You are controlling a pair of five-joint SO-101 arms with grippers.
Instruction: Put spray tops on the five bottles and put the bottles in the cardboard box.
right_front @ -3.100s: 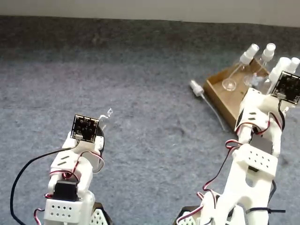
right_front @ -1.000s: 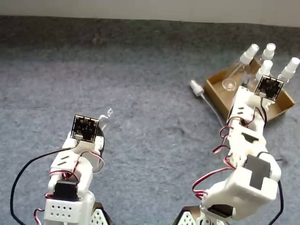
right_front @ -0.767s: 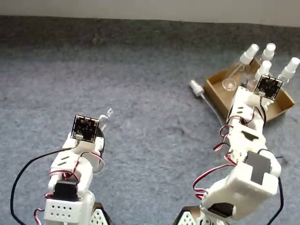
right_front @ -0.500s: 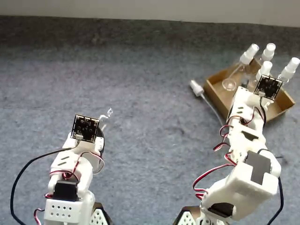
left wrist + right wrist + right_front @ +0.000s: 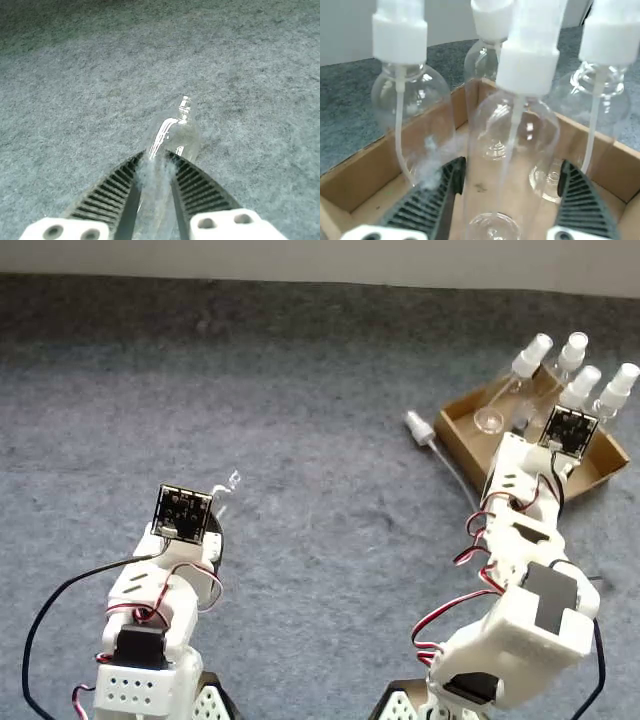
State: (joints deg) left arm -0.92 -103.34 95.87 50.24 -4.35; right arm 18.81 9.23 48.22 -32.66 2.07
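Four capped bottles (image 5: 534,352) in cardboard box (image 5: 467,457), right fingers (image 5: 435,200) apart around one, left fingers (image 5: 112,187) clamping uncapped bottle (image 5: 172,137)

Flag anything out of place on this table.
One white spray top with a long tube lies loose on the grey carpet beside the brown cardboard box, on no bottle. The left pincer grips a clear bottle with a bare neck.

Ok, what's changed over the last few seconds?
The right gripper swung left over the cardboard box; the capped bottle between its open jaws shifted slightly right just now. The left gripper, holding the uncapped bottle, and the loose spray top stayed put.
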